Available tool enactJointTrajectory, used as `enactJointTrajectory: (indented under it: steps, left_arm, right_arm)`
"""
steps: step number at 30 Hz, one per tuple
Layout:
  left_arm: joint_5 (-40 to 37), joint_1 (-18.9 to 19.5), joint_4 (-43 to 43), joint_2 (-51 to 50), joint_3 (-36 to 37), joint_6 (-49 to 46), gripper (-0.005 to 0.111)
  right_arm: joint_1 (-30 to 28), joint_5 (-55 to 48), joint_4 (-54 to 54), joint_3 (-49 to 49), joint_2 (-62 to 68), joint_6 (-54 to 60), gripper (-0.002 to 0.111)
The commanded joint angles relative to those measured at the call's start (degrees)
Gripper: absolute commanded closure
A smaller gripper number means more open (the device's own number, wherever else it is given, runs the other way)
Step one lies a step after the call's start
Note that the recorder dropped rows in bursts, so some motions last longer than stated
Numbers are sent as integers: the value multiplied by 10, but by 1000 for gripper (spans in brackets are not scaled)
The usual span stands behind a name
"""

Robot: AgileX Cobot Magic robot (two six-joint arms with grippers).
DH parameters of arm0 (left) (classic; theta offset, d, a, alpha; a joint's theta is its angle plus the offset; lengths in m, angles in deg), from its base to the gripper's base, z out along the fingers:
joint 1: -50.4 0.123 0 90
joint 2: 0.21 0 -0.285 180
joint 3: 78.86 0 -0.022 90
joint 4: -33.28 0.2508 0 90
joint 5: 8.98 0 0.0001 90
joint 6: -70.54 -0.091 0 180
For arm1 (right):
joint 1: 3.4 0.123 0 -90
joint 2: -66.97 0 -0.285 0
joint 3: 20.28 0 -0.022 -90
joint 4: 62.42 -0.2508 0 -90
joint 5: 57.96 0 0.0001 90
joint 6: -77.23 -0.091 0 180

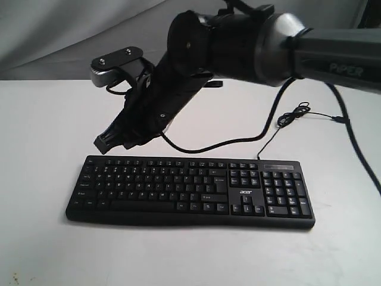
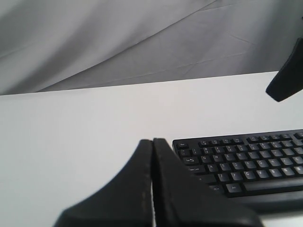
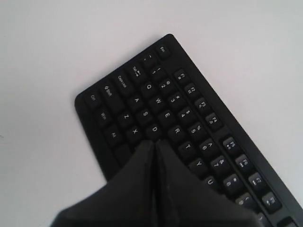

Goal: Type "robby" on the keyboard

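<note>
Your right end effector (image 3: 154,142) is pinched fully closed with nothing in it. Its joined tip hangs above the keyboard (image 1: 190,187), which lies flat on the tabletop (image 1: 41,119) below and ahead of it. In the right wrist view the tip lines up near the D and F keys, with R just beyond. The tip looks about as broad as a keycap, so coming down slightly off centre could press E, T or F along with R. A hard push could skid the keyboard. Your left end effector (image 2: 152,141) is also closed and empty, with the keyboard's Esc corner well ahead and to the right of it. No container shows anywhere.
</note>
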Motion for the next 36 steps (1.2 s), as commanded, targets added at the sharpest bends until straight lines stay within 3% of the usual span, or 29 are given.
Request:
enactJointTrajectory:
  steps: [1, 8, 36]
  left_arm:
    - [4, -4, 3, 2, 2, 2, 107]
    - [4, -4, 3, 2, 2, 2, 107]
    - [4, -4, 3, 2, 2, 2, 107]
  right_arm:
    - [9, 47, -9, -7, 31, 33, 108]
    - [32, 104, -26, -4, 69, 39, 108]
    - [21, 176, 5, 43, 95, 15, 108]
